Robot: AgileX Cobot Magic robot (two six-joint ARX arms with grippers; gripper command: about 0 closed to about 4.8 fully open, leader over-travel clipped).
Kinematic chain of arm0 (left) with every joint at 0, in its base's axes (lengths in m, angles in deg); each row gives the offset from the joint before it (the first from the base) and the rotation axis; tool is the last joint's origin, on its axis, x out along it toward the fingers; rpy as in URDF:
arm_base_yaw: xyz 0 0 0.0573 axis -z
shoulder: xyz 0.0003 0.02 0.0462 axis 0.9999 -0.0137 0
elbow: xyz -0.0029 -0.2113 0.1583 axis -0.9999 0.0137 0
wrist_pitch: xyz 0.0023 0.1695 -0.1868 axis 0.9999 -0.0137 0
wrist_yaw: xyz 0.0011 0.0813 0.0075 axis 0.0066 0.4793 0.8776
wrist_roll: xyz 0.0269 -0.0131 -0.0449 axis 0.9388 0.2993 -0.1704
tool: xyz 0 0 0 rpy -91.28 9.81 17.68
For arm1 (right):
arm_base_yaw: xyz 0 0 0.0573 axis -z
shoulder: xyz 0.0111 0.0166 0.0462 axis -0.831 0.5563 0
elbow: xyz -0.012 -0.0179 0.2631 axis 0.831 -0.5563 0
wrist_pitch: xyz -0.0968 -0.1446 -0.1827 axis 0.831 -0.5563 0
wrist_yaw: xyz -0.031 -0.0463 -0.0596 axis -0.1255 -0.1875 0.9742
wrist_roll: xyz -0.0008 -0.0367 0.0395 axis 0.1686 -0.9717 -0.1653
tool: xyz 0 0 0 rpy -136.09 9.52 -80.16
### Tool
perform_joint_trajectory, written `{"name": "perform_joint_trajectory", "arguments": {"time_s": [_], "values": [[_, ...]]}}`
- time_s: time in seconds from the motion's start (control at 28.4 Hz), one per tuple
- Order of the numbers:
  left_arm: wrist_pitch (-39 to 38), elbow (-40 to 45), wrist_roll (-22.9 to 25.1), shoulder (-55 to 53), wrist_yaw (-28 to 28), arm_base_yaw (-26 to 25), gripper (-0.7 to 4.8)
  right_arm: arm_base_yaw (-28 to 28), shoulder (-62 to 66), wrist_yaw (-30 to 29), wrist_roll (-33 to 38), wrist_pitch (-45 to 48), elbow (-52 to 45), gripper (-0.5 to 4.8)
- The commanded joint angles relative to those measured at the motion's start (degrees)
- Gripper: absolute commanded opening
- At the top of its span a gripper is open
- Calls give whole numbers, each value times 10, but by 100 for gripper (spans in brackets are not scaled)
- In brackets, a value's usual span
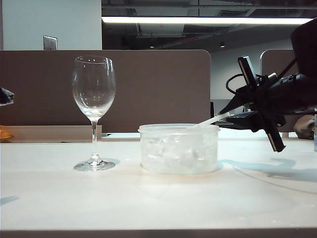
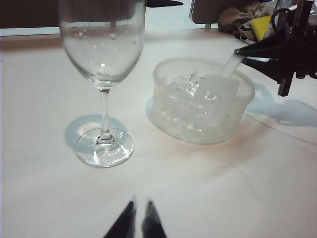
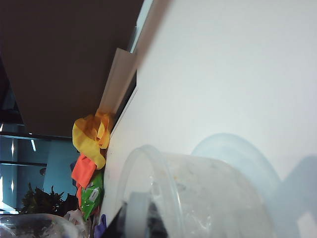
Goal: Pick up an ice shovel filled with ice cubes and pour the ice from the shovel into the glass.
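Exterior view: my right claw pinches the ice shovel handle above the tub; the glass stands to the tub's left. Left wrist view: my left claw hangs nearly closed, empty. Right wrist view: grip hidden; a shallow pinch could slip, spilling ice cubes.

I see the glass standing upright and empty on the white table, a tall clear stemmed wine glass with a round foot, left of the tub and apart from it. The shovel is translucent white; its head lies inside the tub among the ice and its thin handle slants up over the rim toward the right. The ice is small clear chunks piled in the tub beside the shovel's head.
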Motion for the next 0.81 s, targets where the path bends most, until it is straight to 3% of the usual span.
{"name": "perform_joint_trajectory", "arguments": {"time_s": [0.04,0.81], "values": [[5,0,0,0,-2,0,29,0,-1,12,26,22,0,-5],[4,0,0,0,-2,0,29,-1,-1,32,160,65,0,-5]]}}
